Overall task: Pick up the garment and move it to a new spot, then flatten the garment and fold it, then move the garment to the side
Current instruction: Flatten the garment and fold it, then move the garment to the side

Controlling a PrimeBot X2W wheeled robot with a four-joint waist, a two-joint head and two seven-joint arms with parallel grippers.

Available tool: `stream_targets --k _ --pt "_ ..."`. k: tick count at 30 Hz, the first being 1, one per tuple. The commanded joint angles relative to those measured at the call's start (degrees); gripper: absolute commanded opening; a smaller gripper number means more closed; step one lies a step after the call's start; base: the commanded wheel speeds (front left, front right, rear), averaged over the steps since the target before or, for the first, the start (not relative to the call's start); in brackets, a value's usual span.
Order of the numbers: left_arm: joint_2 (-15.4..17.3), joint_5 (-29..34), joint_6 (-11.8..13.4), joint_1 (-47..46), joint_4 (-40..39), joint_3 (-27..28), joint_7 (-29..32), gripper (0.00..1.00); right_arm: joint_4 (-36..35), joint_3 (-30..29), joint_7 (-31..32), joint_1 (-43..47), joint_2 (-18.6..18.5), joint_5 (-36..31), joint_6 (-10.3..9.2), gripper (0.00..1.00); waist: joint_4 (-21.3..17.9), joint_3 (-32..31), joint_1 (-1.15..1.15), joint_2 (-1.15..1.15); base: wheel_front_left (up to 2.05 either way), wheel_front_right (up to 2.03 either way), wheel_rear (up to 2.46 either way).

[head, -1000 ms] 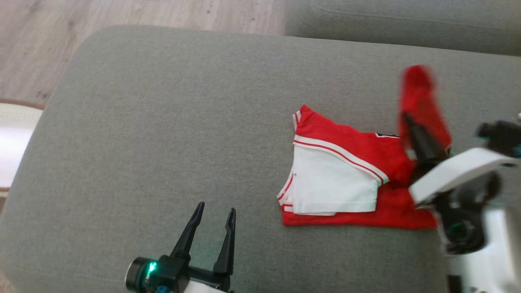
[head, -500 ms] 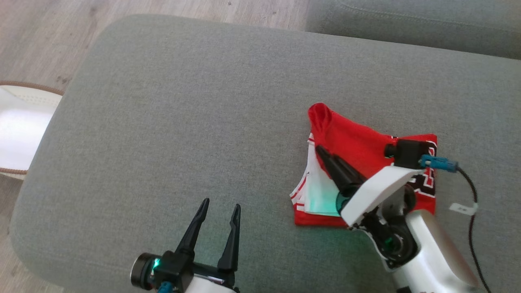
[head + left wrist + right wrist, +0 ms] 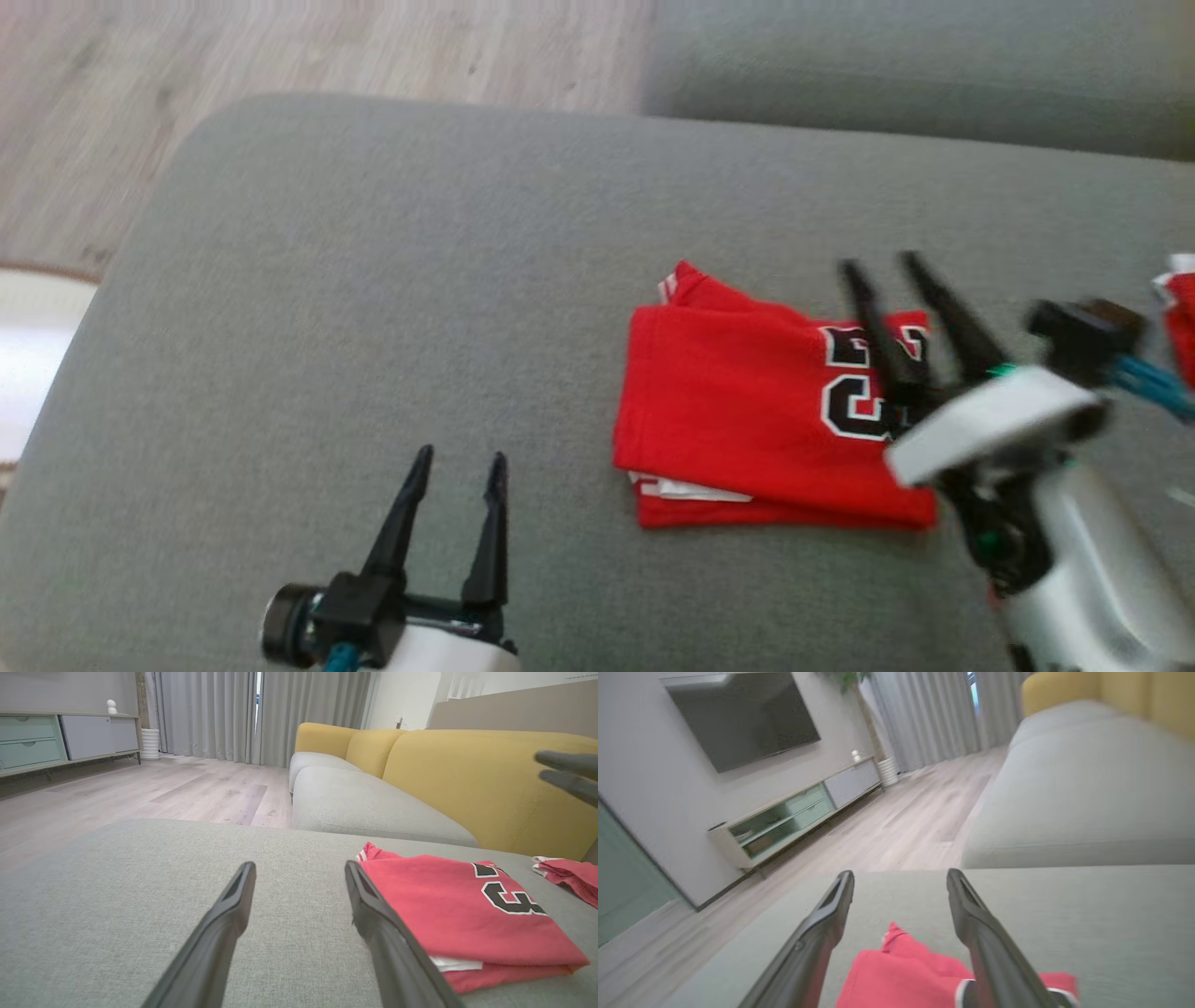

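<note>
The garment (image 3: 747,420) is a red jersey with black and white numerals, lying folded into a compact rectangle right of centre on the grey cushion (image 3: 373,280). A white layer peeks out at its near edge. My right gripper (image 3: 878,266) hovers open above the garment's right end and holds nothing. From the right wrist view, the right gripper (image 3: 900,876) has the red garment (image 3: 901,975) below its spread fingers. My left gripper (image 3: 462,455) stands open at the lower left, apart from the cloth. In the left wrist view, the left gripper (image 3: 299,868) has the garment (image 3: 458,910) to its right.
A second red cloth (image 3: 1178,308) lies at the cushion's far right edge. Another grey seat (image 3: 887,65) and a yellow sofa back (image 3: 467,774) stand beyond. Wood floor (image 3: 280,47) borders the cushion at the far left, with a pale rug (image 3: 28,336).
My right gripper carried the raised red flap leftward over the white part, let go and opened, then rose clear. The garment now lies folded red side up. The head camera shifted.
</note>
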Motion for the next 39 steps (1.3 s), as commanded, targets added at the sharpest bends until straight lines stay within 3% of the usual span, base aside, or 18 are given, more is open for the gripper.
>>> stream_targets --k 1,8,12,23,39 --pt "-0.06 0.28 0.48 -0.04 -2.16 2.52 -0.55 1.00 -2.09 0.06 -2.01 0.93 -0.84 -1.47 -0.05 1.00 -1.75 -1.86 0.00 0.00 0.00 0.00 0.00" --pt "0.55 0.69 2.10 2.67 -3.77 5.43 -0.55 1.00 -0.12 -5.48 -15.17 8.65 -4.65 -11.59 -0.05 1.00 -5.28 -5.22 0.00 0.00 0.00 0.00 0.00" --pt "0.60 1.32 2.68 4.39 -4.79 6.76 -0.55 1.00 2.24 -8.71 -18.93 13.43 -2.67 -14.65 -0.05 1.00 -6.80 -6.78 0.00 0.00 0.00 0.00 0.00" --pt "0.25 5.49 2.87 9.00 -5.37 7.75 -0.55 1.00 2.68 -10.73 -19.48 24.12 2.54 -18.91 -0.05 1.00 -8.09 -11.07 0.00 0.00 0.00 0.00 0.00" --pt "-0.57 6.66 1.04 10.08 -3.15 8.47 -0.55 1.00 3.15 -10.15 -19.49 25.72 3.74 -20.72 -0.05 1.00 -8.25 -12.20 0.00 0.00 0.00 0.00 0.00"
